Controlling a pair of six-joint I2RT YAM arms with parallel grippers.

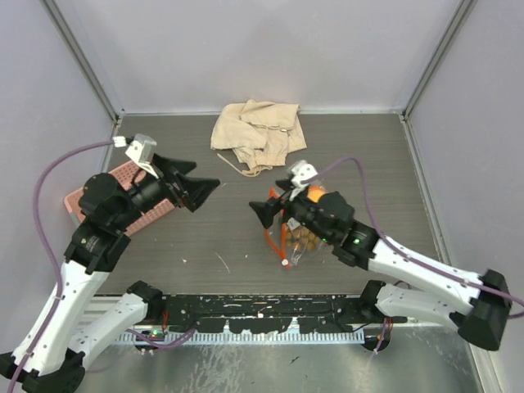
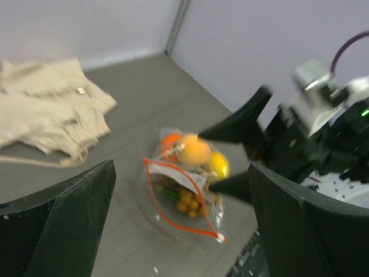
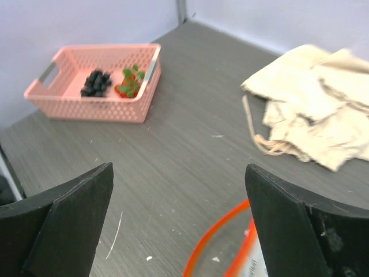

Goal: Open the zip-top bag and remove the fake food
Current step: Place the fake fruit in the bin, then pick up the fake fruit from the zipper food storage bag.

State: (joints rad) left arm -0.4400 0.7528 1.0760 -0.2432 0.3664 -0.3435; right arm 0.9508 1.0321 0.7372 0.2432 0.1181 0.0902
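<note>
The zip-top bag [image 1: 293, 244] lies right of centre on the table, its orange-red zip strip [image 2: 173, 222] spread in an open loop. Inside it I see orange round fruits [image 2: 193, 150], a yellow lemon [image 2: 219, 165] and a tan-brown berry cluster [image 2: 188, 205] with green leaves. My right gripper [image 1: 266, 201] is open and empty, just above the bag's mouth end; its wrist view [image 3: 179, 173] shows the zip strip [image 3: 222, 242] below. My left gripper [image 1: 205, 178] is open and empty, left of the bag and facing it [image 2: 180, 173]. Dark purple grapes [image 3: 95, 83] lie in the pink basket.
The pink mesh basket [image 1: 94, 196] stands at the left under my left arm; in the right wrist view [image 3: 86, 107] it also holds a red-and-green piece [image 3: 130, 83]. A crumpled beige cloth [image 1: 254, 131] lies at the back centre. Walls enclose the table.
</note>
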